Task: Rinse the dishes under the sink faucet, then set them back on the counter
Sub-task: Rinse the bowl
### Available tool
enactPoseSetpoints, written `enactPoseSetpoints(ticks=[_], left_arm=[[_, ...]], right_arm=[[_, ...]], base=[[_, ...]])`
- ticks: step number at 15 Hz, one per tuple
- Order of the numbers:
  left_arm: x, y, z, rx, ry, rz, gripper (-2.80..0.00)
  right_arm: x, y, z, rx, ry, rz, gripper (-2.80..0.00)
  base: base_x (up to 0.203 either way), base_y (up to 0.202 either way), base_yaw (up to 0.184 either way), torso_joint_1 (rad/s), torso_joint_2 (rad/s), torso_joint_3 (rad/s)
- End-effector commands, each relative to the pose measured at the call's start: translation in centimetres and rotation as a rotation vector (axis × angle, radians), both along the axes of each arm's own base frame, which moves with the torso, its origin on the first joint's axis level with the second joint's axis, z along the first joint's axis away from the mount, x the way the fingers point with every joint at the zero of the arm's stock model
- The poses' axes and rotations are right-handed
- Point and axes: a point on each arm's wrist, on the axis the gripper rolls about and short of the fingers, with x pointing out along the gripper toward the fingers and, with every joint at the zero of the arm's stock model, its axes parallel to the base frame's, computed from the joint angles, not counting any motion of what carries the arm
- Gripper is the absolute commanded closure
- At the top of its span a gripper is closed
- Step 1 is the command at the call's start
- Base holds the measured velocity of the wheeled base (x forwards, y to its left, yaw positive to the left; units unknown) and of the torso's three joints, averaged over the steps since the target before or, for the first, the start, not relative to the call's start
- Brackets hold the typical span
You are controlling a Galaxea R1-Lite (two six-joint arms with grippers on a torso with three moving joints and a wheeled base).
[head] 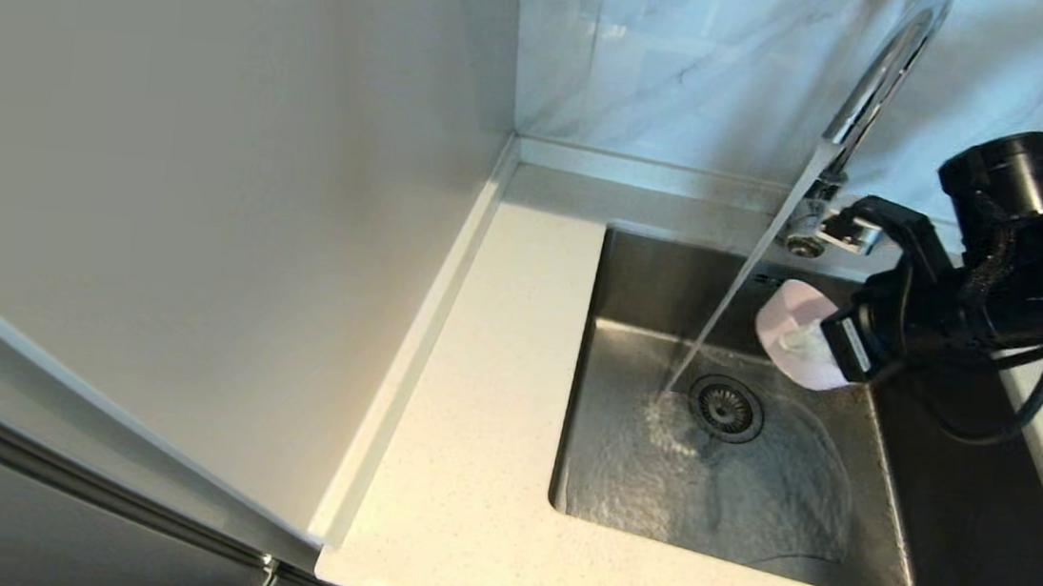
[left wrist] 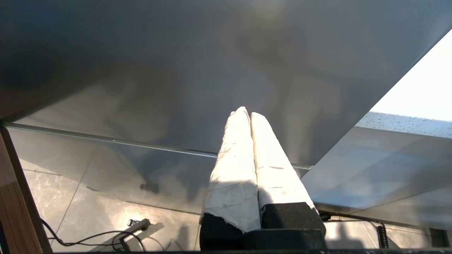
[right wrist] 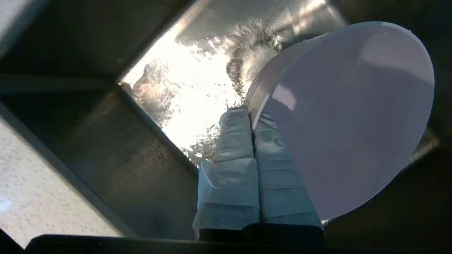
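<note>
While water runs, right fingers point(right wrist: 252, 116) pinch bowl point(right wrist: 349, 120)

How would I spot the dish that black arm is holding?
Find the square stainless-steel sink set in the cream speckled counter. Inside it, right of the running water, the right pincer grips the rim of a lilac-pink round bowl, held on edge above the basin floor. It is the only pastel thing there.

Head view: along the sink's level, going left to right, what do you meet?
Wall panel → counter → sink → water stream → lilac-pink bowl → right gripper, shut on the bowl's edge.
</note>
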Motion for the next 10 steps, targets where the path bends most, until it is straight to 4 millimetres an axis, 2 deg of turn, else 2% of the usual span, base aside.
enactPoseSetpoints(ticks=[1, 3, 6, 8, 10], left_arm=[[0.0, 0.0, 0.0, 0.0, 0.0, 0.0, 0.0], [0.0, 0.0, 0.0, 0.0, 0.0, -0.001, 0.0], [0.0, 0.0, 0.0, 0.0, 0.0, -0.001, 0.0], [0.0, 0.0, 0.0, 0.0, 0.0, -0.001, 0.0], [0.0, 0.0, 0.0, 0.0, 0.0, 0.0, 0.0]], right_arm=[[-1.5, -3.1, 0.5, 0.086, 0.03, -0.151, 0.0], [-2.1, -4.3, 1.3, 0.273, 0.073, -0.286, 0.0], [-2.5, -4.9, 3.6, 0.584, 0.148, -0.391, 0.0], [-2.8, -5.3, 5.4, 0.83, 0.242, -0.38, 0.0], [-3.3, -6.3, 6.9, 1.099, 0.432, -0.292, 0.0]], base=[[0.0, 0.0, 0.0, 0.0, 0.0, 0.0], [0.0, 0.0, 0.0, 0.0, 0.0, 0.0], [0.0, 0.0, 0.0, 0.0, 0.0, 0.0], [0.0, 0.0, 0.0, 0.0, 0.0, 0.0], [0.0, 0.0, 0.0, 0.0, 0.0, 0.0]])
